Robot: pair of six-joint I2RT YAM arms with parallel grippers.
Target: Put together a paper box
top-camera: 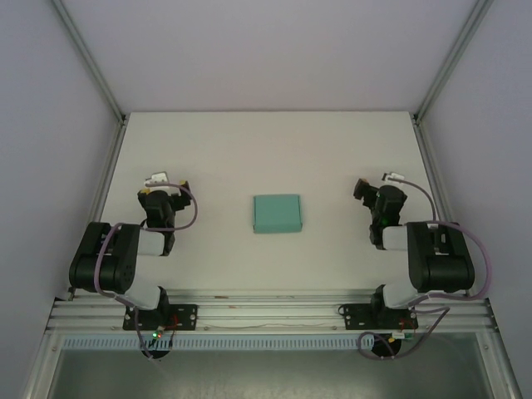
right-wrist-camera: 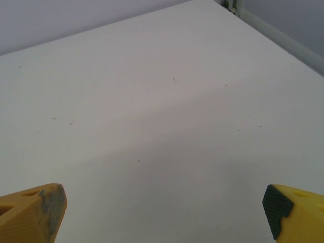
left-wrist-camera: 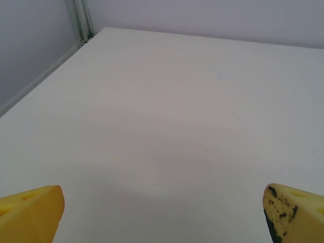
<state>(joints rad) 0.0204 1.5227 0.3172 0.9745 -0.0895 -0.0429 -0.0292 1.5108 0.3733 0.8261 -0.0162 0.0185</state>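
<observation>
**Box** (top-camera: 277, 214). Teal paper, rectangular. It lies on the white surface (top-camera: 208, 150) about midway between the left arm (top-camera: 116, 262) and the right arm (top-camera: 432, 262), well apart from both. From above I cannot tell whether it is a folded blank or already has some height. A faint crease seems to run near its right side.

**Handling (my judgement).**
- Very light, thin and soft-walled.
- Easy to dent, or to crease in the wrong place.
- Likely to skate on the smooth surface if pushed from one side alone.
- Best taken by an edge or a flap with a gentle pinch, while the other arm pins or backs the body.
- A hard squeeze across the middle would probably crush it.

**Left fingers** (left-wrist-camera: 31, 215). Yellow, the far one scuffed black. They are spread wide with nothing between them, and they look out over bare surface.

**Right fingers** (right-wrist-camera: 33, 215). Yellow, one showing a black ridged pad (right-wrist-camera: 276, 207). They are spread wide and hold nothing, and they also look out over bare surface.

**Surroundings.**
- Pale walls on three sides.
- Aluminium corner posts (top-camera: 91, 62).
- A metal rail (top-camera: 266, 309) at the near edge that carries both bases.
- Cables (top-camera: 195, 208) looped by each wrist.

**Obstructions.** The way from either arm to the box runs over bare surface. The cable loops are the one thing I would watch when the arms swing inward.
</observation>
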